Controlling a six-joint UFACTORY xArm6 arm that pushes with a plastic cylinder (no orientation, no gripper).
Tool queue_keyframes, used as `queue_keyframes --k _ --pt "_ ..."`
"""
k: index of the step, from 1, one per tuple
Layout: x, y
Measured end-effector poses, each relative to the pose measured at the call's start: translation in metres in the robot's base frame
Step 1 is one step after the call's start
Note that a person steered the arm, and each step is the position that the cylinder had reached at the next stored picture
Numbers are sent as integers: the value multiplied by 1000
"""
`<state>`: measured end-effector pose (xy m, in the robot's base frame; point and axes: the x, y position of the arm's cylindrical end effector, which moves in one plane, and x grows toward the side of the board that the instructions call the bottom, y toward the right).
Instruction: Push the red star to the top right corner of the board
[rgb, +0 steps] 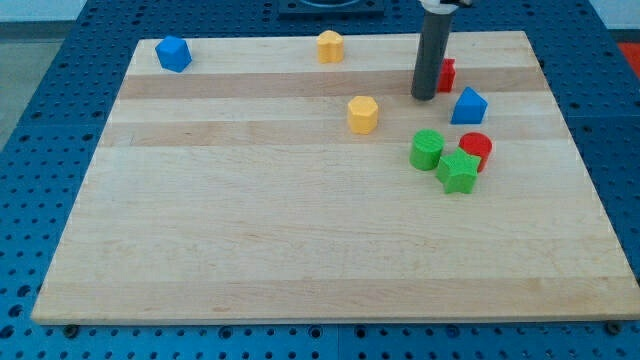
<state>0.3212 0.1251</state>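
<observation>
A red block (446, 74), partly hidden behind my rod so its shape is unclear, sits near the view's top right of the wooden board (300, 250). My tip (423, 97) rests on the board just left of and touching or nearly touching that red block. A blue triangular block (468, 105) lies just right of and below the tip.
A red cylinder (475, 149), a green cylinder (427, 149) and a green star-like block (459, 172) cluster below the tip. A yellow hexagonal block (363, 114) sits at centre, another yellow block (330, 46) at top centre, a blue block (173, 53) at top left.
</observation>
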Motion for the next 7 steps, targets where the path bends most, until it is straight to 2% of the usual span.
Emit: queue_keyframes --k 7 --pt "-35 37"
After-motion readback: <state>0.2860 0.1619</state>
